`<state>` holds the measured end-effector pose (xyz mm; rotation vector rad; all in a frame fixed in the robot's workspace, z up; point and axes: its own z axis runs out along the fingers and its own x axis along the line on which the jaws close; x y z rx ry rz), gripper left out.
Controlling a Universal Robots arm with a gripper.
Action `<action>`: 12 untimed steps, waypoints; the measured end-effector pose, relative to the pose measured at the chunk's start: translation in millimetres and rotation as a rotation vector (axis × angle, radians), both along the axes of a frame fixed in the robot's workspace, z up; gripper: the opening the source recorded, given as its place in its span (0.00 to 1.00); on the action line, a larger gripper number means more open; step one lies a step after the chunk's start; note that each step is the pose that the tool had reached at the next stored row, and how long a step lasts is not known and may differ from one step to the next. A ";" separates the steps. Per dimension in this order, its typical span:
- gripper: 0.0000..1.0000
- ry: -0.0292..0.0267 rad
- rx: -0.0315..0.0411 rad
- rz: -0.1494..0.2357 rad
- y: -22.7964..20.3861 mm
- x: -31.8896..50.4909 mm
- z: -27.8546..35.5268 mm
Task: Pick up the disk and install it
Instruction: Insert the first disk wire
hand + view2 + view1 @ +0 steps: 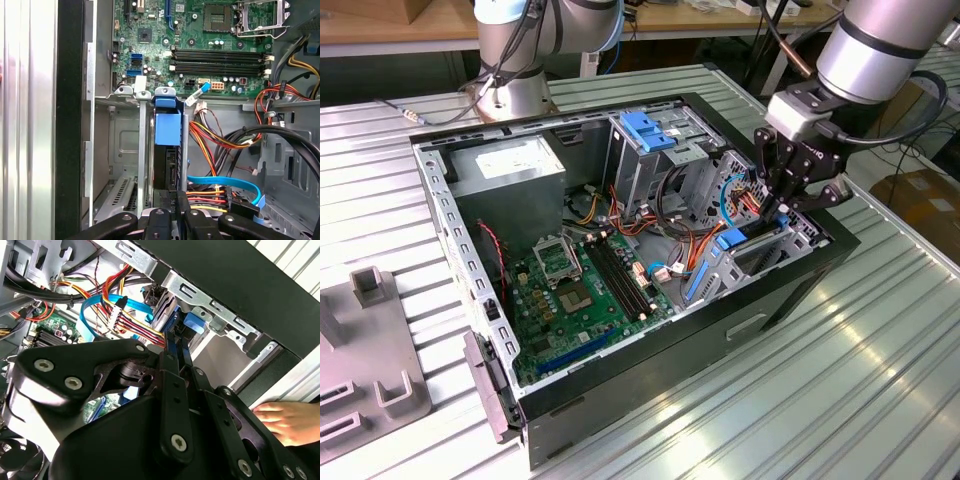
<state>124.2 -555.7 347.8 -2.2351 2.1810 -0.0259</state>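
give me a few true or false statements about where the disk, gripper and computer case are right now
1. The disk stands on edge in a metal bay inside the computer case. True.
2. The gripper hangs over the grey power supply. False: it is over the drive bay at the exterior view's right end of the case.
3. The case's side panel is on. False: the case is open and the green motherboard shows.
4. A person's hand rests beside the case in the second wrist view. True.
5. Red, orange and yellow wires run next to the disk. True.
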 end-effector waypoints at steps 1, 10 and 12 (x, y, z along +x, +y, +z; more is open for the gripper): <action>0.17 0.0001 0.0000 -0.005 0.0 0.0 -0.1; 0.17 0.0015 0.0001 -0.018 -0.2 0.1 -0.6; 0.17 0.0016 0.0000 -0.017 -0.2 0.1 -1.1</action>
